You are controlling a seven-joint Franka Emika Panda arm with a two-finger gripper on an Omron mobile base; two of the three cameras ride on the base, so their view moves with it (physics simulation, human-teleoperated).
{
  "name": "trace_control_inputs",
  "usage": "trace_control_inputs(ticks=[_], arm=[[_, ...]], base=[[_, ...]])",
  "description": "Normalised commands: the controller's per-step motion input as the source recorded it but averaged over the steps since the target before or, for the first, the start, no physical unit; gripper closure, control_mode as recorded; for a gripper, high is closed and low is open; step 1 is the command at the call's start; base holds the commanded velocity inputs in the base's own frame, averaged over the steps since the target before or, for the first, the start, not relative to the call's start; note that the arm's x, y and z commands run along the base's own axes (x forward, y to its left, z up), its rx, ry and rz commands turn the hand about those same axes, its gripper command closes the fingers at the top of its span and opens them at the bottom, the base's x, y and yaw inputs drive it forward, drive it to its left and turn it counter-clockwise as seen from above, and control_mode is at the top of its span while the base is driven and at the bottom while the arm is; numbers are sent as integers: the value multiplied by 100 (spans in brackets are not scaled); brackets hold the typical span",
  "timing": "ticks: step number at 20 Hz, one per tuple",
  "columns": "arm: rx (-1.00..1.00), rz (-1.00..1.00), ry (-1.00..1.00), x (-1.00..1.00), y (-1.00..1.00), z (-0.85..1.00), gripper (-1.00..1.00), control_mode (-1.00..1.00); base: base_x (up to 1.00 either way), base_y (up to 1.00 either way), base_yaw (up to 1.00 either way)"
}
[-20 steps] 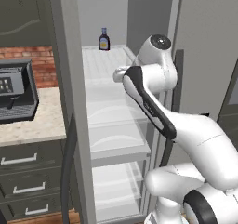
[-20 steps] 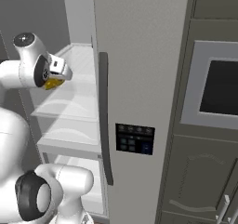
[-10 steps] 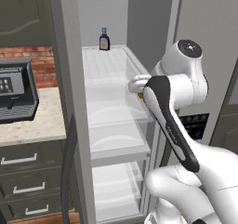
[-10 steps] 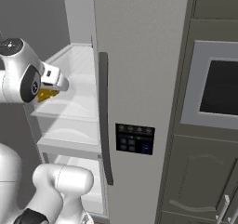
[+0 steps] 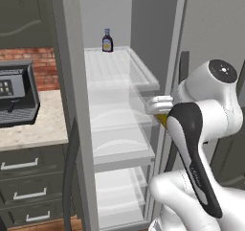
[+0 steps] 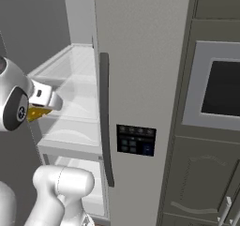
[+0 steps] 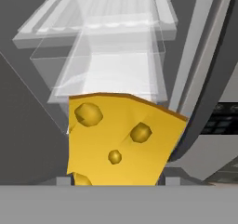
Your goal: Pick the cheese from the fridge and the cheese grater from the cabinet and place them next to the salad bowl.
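The pincer (image 6: 41,109), clamped on the cheese (image 7: 118,139), had drawn back out of the fridge (image 5: 119,76) within the last second, the wedge now hanging just outside the glass shelves beside the door's dark handle (image 6: 106,122). With the cheese freed, the carry to the salad bowl likely came next; the grater remained to be fetched.

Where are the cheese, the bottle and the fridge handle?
cheese (image 7: 118,141): hand view, middle of its holed face.
bottle (image 5: 107,40): left base view, its label.
fridge handle (image 6: 106,119): right base view, mid-length of the bar.
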Motion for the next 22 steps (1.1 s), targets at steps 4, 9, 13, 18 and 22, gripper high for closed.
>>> trace_control_inputs(ticks=[4,9,13,18,22], arm=[[0,0,0,-55,-14,-18,100,-100],[0,0,0,-55,-7,0,100,-100],[0,0,1,-23,-21,23,100,-100],[0,0,0,-4,-1,4,100,-100],[0,0,0,0,0,0,100,-100]], base=[[0,0,0],[0,0,0],[0,0,0],[0,0,0],[0,0,0]])
